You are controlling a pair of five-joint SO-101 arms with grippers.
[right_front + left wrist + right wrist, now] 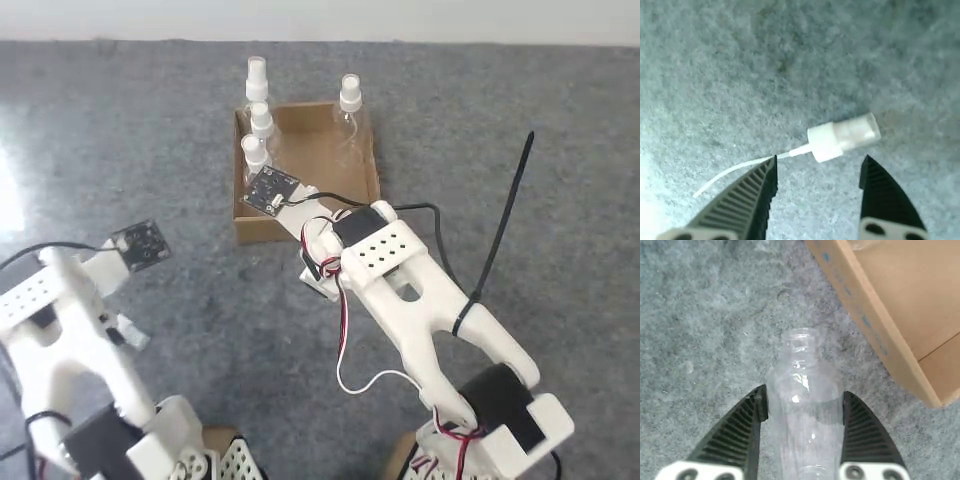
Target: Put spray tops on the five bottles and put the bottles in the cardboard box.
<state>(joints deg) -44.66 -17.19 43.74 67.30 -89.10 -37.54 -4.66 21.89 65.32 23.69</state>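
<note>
The spray top [842, 137] lies on its side on the counter [740, 60], just beyond the tips of the left hand [820, 160], whose fingers are spread with nothing held. Its long axis, head to dip tube, runs across the gap from one finger to the other. A turn of the wrist is therefore judged to be needed before the head can be pinched.

The uncapped bottle [801, 365] is clasped at its sides by the right hand [804, 392], mouth pointing away along the fingers, beside the cardboard box [890, 300].

In the high view the cardboard box is found at 12 o'clock from the right hand and at 2 o'clock from the left hand. Four capped bottles [262, 125] are seen there, three at 10 to 11 o'clock of its middle and one at 1 o'clock. Whether the farthest stands inside cannot be told.
</note>
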